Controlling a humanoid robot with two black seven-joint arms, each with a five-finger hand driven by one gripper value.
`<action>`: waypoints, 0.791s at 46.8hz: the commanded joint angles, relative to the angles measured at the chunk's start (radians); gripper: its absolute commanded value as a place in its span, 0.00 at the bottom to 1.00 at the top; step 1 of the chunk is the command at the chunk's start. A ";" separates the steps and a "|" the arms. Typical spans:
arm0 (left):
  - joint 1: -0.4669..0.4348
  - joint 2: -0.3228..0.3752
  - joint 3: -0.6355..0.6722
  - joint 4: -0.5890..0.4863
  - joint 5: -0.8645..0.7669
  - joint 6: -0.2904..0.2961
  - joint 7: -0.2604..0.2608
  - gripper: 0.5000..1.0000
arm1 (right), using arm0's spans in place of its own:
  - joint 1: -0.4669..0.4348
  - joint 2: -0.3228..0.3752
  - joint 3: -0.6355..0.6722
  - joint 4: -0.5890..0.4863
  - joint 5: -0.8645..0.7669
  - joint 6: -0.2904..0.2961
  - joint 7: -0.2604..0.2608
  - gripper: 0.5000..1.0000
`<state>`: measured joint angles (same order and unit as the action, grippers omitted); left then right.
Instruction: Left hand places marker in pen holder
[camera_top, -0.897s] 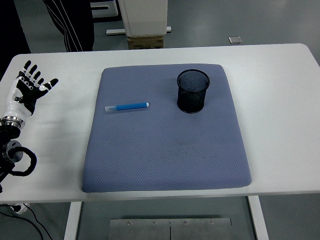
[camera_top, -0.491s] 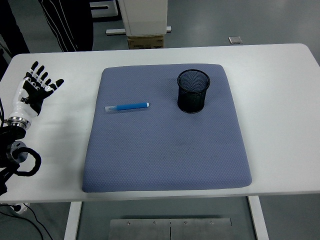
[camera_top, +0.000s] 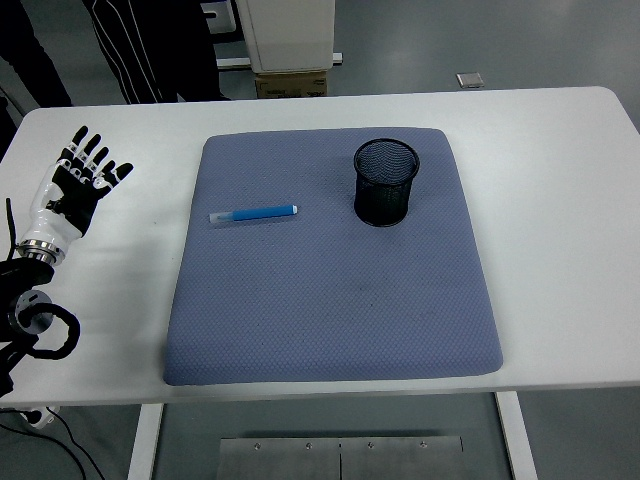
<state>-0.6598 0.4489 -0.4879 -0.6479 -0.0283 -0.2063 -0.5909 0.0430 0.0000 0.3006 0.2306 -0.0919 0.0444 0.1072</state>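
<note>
A: Largest first. What carries everything?

B: White table (camera_top: 560, 200), rounded far corners, near edge at the bottom of the head view. Grey floor beyond it. On the floor at the far side: a white cabinet or machine base (camera_top: 290, 30) on a tan plinth, and a small grey square plate (camera_top: 470, 79) to its right.

A: On the table?

B: Blue-grey mat (camera_top: 330, 300), textured, covering the middle of the table. Both task items sit on it.

A: Anyone present?

B: A person (camera_top: 150, 45) at the top left, behind the far edge. Only dark trousers with white side stripes show.

A: Pen holder?

B: Black mesh pen holder (camera_top: 386, 182), upright, on the far right part of the mat. Nothing seen inside; the mesh is too dark to be sure.

A: Marker?

B: Marker (camera_top: 253, 213), blue barrel with a pale cap end to the left, lying flat, roughly parallel to the table's near edge. It rests on the mat's far left part, left of the holder and well apart from it. Nothing lies between them.

A: Left hand?

B: Left hand (camera_top: 78, 185) over the bare table left of the mat, fingers spread wide, holding nothing. Well apart from the marker. Black cable loops (camera_top: 45, 330) at the forearm below.

A: Any legible writing?

B: None readable; any print on the marker is too small.
</note>
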 joint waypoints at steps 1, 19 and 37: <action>-0.015 0.005 -0.006 0.001 0.002 0.004 0.000 1.00 | 0.000 0.000 0.000 -0.001 0.000 0.000 0.000 1.00; -0.052 0.007 -0.003 -0.001 0.019 0.021 0.014 1.00 | 0.000 0.000 0.000 0.001 0.000 0.000 -0.001 1.00; -0.086 -0.021 0.014 -0.006 0.148 0.036 0.088 1.00 | 0.000 0.000 0.000 0.001 0.000 0.000 0.000 1.00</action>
<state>-0.7419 0.4291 -0.4778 -0.6520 0.0933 -0.1701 -0.5051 0.0430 0.0000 0.3006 0.2302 -0.0917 0.0444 0.1073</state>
